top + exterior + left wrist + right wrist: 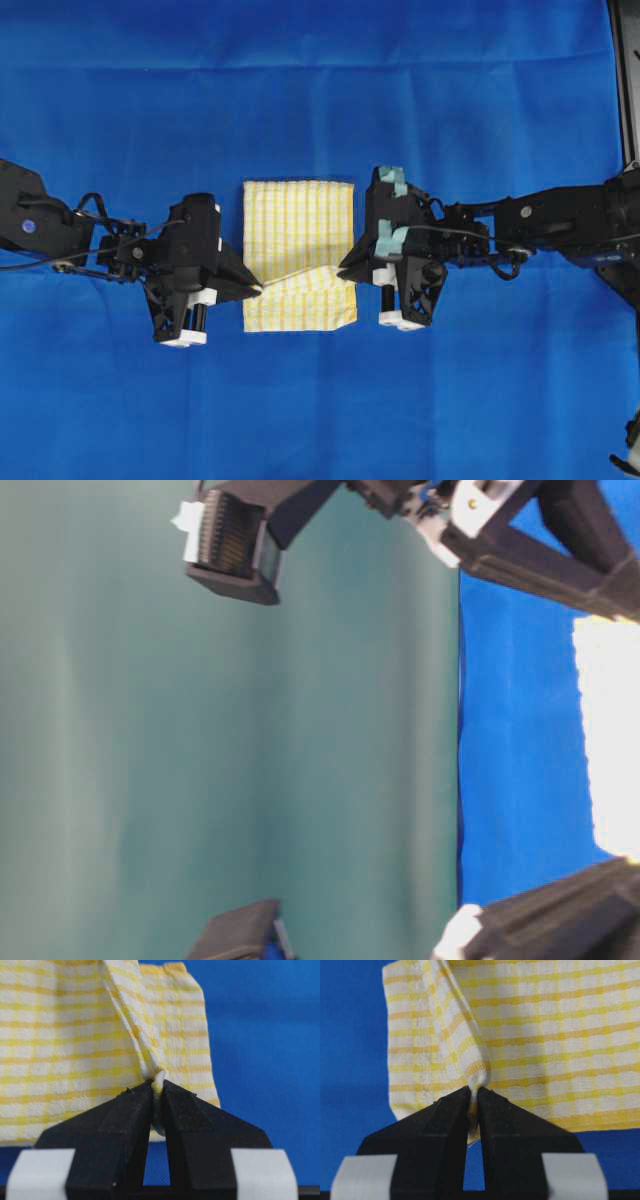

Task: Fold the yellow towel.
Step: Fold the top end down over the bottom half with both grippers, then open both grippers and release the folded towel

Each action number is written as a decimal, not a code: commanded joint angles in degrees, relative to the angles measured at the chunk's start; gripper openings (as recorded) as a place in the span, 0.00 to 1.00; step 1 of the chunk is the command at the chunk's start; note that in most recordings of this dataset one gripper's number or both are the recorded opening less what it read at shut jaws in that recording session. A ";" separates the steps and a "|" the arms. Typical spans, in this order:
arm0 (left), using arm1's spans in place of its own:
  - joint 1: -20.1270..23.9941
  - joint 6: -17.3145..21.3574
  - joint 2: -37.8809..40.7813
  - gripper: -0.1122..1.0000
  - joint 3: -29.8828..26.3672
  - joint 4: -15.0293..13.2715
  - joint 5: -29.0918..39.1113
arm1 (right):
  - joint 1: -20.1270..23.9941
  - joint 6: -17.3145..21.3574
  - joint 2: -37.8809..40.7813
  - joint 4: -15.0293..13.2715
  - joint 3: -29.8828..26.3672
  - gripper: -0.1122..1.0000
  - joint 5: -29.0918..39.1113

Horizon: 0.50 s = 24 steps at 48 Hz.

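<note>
Two end effectors, both pinched tight on the yellow towel (298,254), which lies mid-bench on the blue cloth (300,90), well clear of every bench edge. Left end effector (258,288) has its jaws closed on a bunched bit of the towel's left side; the left wrist view shows a twisted ridge of checked cloth (150,1055) rising out of the closed tips, with the left end effector (156,1091) holding only that pinch. Right end effector (342,268) is likewise clamped on the right side; in the right wrist view the right end effector (474,1096) grips a small gathered fold, the rest of the towel spreading flat beyond. From overhead a taut diagonal crease runs between the two pinch points, and the near portion looks doubled over or lifted, so the fold seems under way, not finished. The table-level view is blurry, showing only arm parts and a bright strip of towel at the right; no use for grip detail. To do this step well, judging from these pictures: keep both pinches firm, move both arms together at an even height so the carried edge stays straight, bring it square to the far hem, lower before letting go. Risks: uneven travel skews the fold, and the thin cloth may slip from a small pinch.
</note>
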 commanded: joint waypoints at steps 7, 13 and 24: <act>-0.79 -1.49 2.02 0.14 -2.46 -0.09 -0.26 | 0.88 0.09 0.70 0.18 -1.85 0.15 0.09; -0.88 -1.58 2.11 0.15 -2.55 -0.09 -0.26 | 1.93 0.09 0.97 0.18 -2.20 0.15 0.09; -0.97 -1.49 1.93 0.37 -2.81 -0.09 0.00 | 3.08 0.18 1.58 0.97 -3.25 0.15 0.26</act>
